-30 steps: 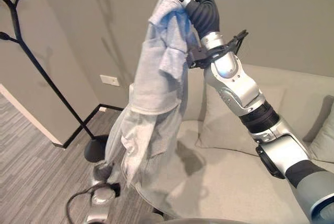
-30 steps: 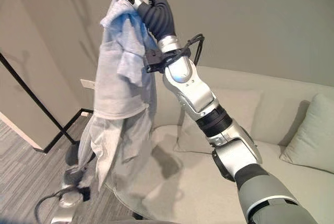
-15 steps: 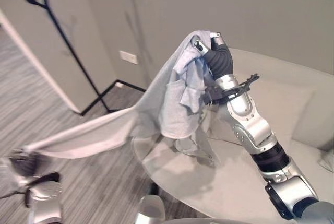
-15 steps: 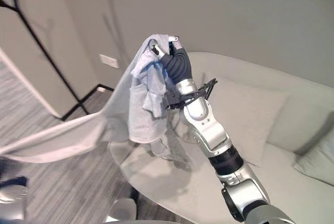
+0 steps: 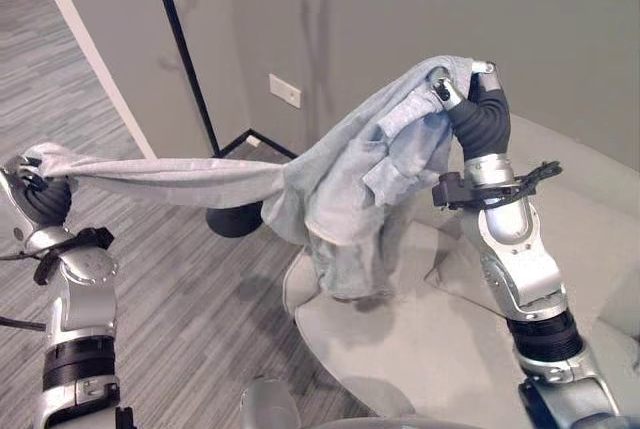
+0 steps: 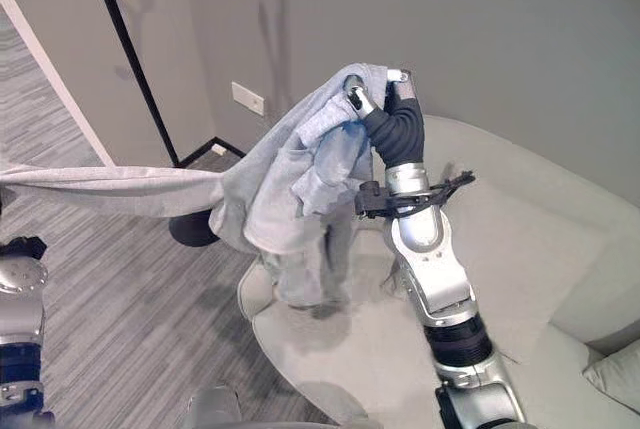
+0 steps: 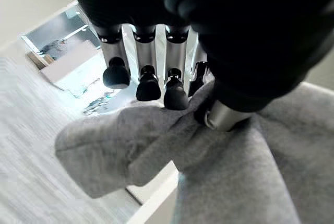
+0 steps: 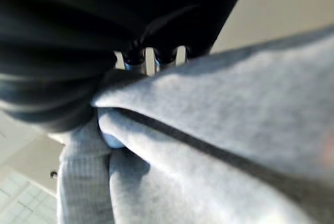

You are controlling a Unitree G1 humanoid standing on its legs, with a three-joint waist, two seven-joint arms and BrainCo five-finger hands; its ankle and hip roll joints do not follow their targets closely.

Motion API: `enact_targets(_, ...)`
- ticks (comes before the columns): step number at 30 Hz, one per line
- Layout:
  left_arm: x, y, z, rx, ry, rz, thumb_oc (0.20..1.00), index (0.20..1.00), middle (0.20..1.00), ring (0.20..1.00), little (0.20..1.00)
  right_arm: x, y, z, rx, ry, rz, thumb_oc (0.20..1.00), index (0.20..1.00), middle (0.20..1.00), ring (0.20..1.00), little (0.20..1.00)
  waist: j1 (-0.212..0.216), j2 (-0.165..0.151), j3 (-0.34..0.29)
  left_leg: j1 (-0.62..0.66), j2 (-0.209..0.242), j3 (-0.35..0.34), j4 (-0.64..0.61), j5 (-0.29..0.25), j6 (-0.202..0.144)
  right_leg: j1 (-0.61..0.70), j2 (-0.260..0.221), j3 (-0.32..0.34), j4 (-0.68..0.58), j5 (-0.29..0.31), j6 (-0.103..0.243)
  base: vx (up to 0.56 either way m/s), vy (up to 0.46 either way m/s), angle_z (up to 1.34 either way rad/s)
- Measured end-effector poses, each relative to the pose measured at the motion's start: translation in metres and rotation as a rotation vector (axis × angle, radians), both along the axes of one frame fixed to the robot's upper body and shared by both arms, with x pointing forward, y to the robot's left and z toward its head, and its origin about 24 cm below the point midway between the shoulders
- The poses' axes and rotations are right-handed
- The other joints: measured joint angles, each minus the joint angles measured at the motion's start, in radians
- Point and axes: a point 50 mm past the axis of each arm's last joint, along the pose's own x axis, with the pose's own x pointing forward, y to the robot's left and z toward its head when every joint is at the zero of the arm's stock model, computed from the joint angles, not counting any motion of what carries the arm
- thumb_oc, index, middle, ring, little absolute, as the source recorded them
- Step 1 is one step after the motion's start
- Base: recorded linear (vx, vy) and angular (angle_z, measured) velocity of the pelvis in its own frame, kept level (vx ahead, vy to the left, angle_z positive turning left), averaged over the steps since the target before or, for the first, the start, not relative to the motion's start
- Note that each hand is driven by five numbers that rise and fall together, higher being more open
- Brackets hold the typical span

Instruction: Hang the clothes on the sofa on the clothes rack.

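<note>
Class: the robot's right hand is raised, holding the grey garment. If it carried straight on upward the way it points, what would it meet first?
Probably nothing: above the right hand, shut on the grey garment, the picture shows just bare wall. The wall stands behind it, so depth is unclear.

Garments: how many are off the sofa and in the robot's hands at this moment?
1. A grey garment is stretched between the left hand, low at the left, and the raised right hand. Its bunched folds could hide another piece.
</note>
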Motion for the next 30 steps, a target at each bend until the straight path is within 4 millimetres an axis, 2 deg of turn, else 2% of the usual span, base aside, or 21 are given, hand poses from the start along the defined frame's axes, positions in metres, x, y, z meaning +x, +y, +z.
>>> enact_targets(1,0.001,-0.001,0.0,0.002,-0.001,-0.008,0.2,0.2,0.2,0.2,0.2,-0.001,-0.003,0.002,0.002,-0.014,-0.024,0.2,0.2,0.2,0.2,0.2,-0.01,0.005,0.002,0.021,-0.007,0.011,-0.024,0.012,0.006,-0.012,-0.013,0.007,0.006,-0.007,0.01,-0.16,0.579,-0.14)
enact_targets(2,0.004,-0.006,0.0,0.011,0.005,-0.027,0.2,0.2,0.2,0.2,0.2,-0.001,-0.004,0.0,-0.017,-0.014,-0.044,0.2,0.2,0.2,0.2,0.2,-0.014,-0.001,0.001,0.031,-0.033,0.023,-0.016,0.021,0.004,-0.013,-0.007,0.0,0.013,0.025,0.023,-0.21,0.786,-0.3)
enact_targets(3,0.006,-0.02,-0.01,0.022,0.047,-0.102,0.2,0.2,0.2,0.2,0.2,-0.003,-0.004,-0.012,-0.012,0.021,-0.07,0.2,0.2,0.2,0.2,0.2,0.008,0.005,0.005,0.005,-0.034,0.046,0.031,0.056,0.033,-0.009,-0.034,-0.065,0.036,0.05,0.001,-0.22,0.514,-0.17)
enact_targets(4,0.014,-0.037,-0.011,0.009,0.015,-0.152,0.2,0.2,0.2,0.2,0.2,-0.009,-0.01,-0.016,0.026,0.034,-0.11,0.2,0.2,0.2,0.2,0.2,-0.004,0.025,0.008,0.013,-0.035,0.077,0.028,0.058,0.039,-0.004,-0.063,-0.106,0.052,0.06,-0.006,-0.28,0.713,-0.1)
enact_targets(5,0.015,-0.043,-0.017,0.014,0.033,-0.179,0.2,0.2,0.2,0.2,0.2,-0.009,-0.009,-0.014,0.026,0.024,-0.112,0.2,0.2,0.2,0.2,0.2,-0.024,0.063,0.006,0.041,-0.032,0.085,-0.009,0.015,0.026,-0.011,-0.056,-0.119,0.066,0.064,-0.005,-0.3,0.605,0.02)
enact_targets(6,0.024,-0.052,-0.011,0.049,0.029,-0.227,0.2,0.2,0.2,0.2,0.2,-0.013,-0.012,-0.002,-0.003,-0.03,-0.15,0.2,0.2,0.2,0.2,0.2,-0.051,0.085,0.041,0.032,-0.08,0.054,-0.025,0.014,0.042,-0.023,-0.073,-0.08,0.085,0.102,-0.032,-0.22,0.427,0.22)
enact_targets(8,0.036,-0.06,0.003,0.059,-0.03,-0.26,0.2,0.2,0.2,0.2,0.2,-0.019,-0.026,0.004,-0.027,-0.074,-0.227,0.2,0.2,0.2,0.2,0.2,-0.078,0.098,0.056,0.036,-0.092,0.039,-0.045,0.021,0.062,-0.028,-0.079,-0.02,0.102,0.138,-0.033,-0.2,0.259,0.44)
enact_targets(9,0.042,-0.061,0.015,0.081,-0.064,-0.268,0.2,0.2,0.2,0.2,0.2,-0.02,-0.036,0.007,-0.065,-0.089,-0.282,0.2,0.2,0.2,0.2,0.2,-0.069,0.101,0.059,0.051,-0.107,0.006,-0.072,0.049,0.078,-0.012,-0.054,0.045,0.116,0.063,-0.007,-0.27,0.252,0.26)
enact_targets(10,0.042,-0.059,0.019,0.094,-0.075,-0.262,0.2,0.2,0.2,0.2,0.2,-0.02,-0.038,0.009,-0.072,-0.097,-0.299,0.2,0.2,0.2,0.2,0.2,-0.067,0.104,0.059,0.062,-0.107,0.008,-0.093,0.051,0.075,-0.003,-0.04,0.056,0.105,0.013,0.004,-0.26,0.247,0.18)
enact_targets(11,0.041,-0.056,0.022,0.108,-0.081,-0.254,0.2,0.2,0.2,0.2,0.2,-0.021,-0.04,0.013,-0.075,-0.122,-0.307,0.2,0.2,0.2,0.2,0.2,-0.059,0.097,0.051,0.067,-0.113,-0.003,-0.12,0.088,0.091,0.01,0.001,0.062,0.16,-0.051,0.07,-0.21,0.196,0.42)
enact_targets(12,0.039,-0.051,0.025,0.12,-0.08,-0.242,0.2,0.2,0.2,0.2,0.2,-0.027,-0.041,0.019,-0.09,-0.158,-0.313,0.2,0.2,0.2,0.2,0.2,-0.062,0.105,0.055,0.098,-0.116,-0.019,-0.201,0.132,0.08,0.0,0.073,0.098,0.278,-0.187,0.088,-0.14,0.128,0.28)
enact_targets(13,0.034,-0.045,0.022,0.119,-0.076,-0.215,0.2,0.2,0.2,0.2,0.2,-0.028,-0.039,0.026,-0.109,-0.197,-0.306,0.2,0.2,0.2,0.2,0.2,-0.048,0.091,0.04,0.113,-0.117,-0.002,-0.253,0.174,0.077,-0.009,0.101,0.086,0.327,-0.244,0.111,-0.23,0.185,0.21)
enact_targets(14,0.03,-0.038,0.018,0.105,-0.062,-0.183,0.2,0.2,0.2,0.2,0.2,-0.03,-0.037,0.031,-0.124,-0.227,-0.305,0.2,0.2,0.2,0.2,0.2,-0.028,0.088,0.04,0.126,-0.127,-0.005,-0.289,0.191,0.063,-0.009,0.119,0.101,0.346,-0.289,0.088,-0.23,0.134,-0.11)
enact_targets(15,0.026,-0.032,0.013,0.094,-0.039,-0.151,0.2,0.2,0.2,0.2,0.2,-0.031,-0.033,0.033,-0.133,-0.245,-0.29,0.2,0.2,0.2,0.2,0.2,-0.024,0.083,0.035,0.133,-0.136,0.007,-0.31,0.199,0.052,-0.001,0.119,0.107,0.295,-0.292,0.082,-0.31,0.161,0.06)
enact_targets(17,0.021,-0.028,0.012,0.074,-0.063,-0.124,0.2,0.2,0.2,0.2,0.2,-0.032,-0.028,0.035,-0.143,-0.265,-0.266,0.2,0.2,0.2,0.2,0.2,0.0,0.068,0.029,0.135,-0.159,-0.026,-0.344,0.216,0.037,0.042,0.13,0.151,0.207,-0.311,0.116,-0.17,0.048,-0.1)
enact_targets(18,0.015,-0.025,0.007,0.039,-0.082,-0.097,0.2,0.2,0.2,0.2,0.2,-0.031,-0.021,0.033,-0.151,-0.26,-0.237,0.2,0.2,0.2,0.2,0.2,0.016,0.055,0.015,0.134,-0.167,-0.042,-0.358,0.236,0.014,0.052,0.132,0.16,0.162,-0.333,0.128,-0.06,-0.064,-0.32)
enact_targets(19,0.012,-0.028,-0.001,0.015,-0.07,-0.094,0.347,0.347,0.347,0.347,0.347,-0.029,-0.017,0.03,-0.16,-0.248,-0.223,0.2,0.2,0.2,0.2,0.2,0.016,0.041,0.004,0.133,-0.167,-0.049,-0.368,0.274,0.012,0.067,0.137,0.161,0.115,-0.356,0.148,-0.18,-0.11,-0.04)
enact_targets(20,0.007,-0.036,-0.019,-0.038,-0.031,-0.114,1.0,1.0,1.0,1.0,1.0,-0.025,-0.017,0.025,-0.17,-0.22,-0.227,0.2,0.2,0.2,0.2,0.2,0.01,0.049,-0.007,0.132,-0.149,-0.064,-0.382,0.292,0.012,0.08,0.168,0.165,0.087,-0.368,0.127,-0.14,-0.077,0.21)
enact_targets(25,-0.002,-0.098,-0.092,-0.34,0.148,-0.301,1.0,1.0,1.0,1.0,1.0,-0.012,-0.021,0.015,-0.215,-0.155,-0.255,0.2,0.2,0.2,0.2,0.2,0.018,0.058,-0.033,0.117,-0.118,-0.087,-0.382,0.294,0.01,0.108,0.215,0.156,0.033,-0.349,0.095,-0.1,-0.059,0.23)
enact_targets(27,-0.008,-0.118,-0.112,-0.438,0.217,-0.374,1.0,1.0,1.0,1.0,1.0,-0.012,-0.016,0.014,-0.223,-0.156,-0.232,0.2,0.2,0.2,0.2,0.2,0.017,0.057,-0.038,0.122,-0.125,-0.085,-0.37,0.315,0.015,0.132,0.207,0.148,0.016,-0.338,0.108,-0.16,-0.033,0.08)
enact_targets(30,-0.008,-0.119,-0.135,-0.411,0.384,-0.456,1.0,1.0,1.0,1.0,1.0,0.0,0.004,0.029,-0.242,-0.193,-0.159,0.2,0.2,0.2,0.2,0.2,0.013,0.066,-0.039,0.119,-0.132,-0.073,-0.373,0.325,0.016,0.131,0.197,0.161,-0.001,-0.32,0.12,-0.2,0.023,-0.11)
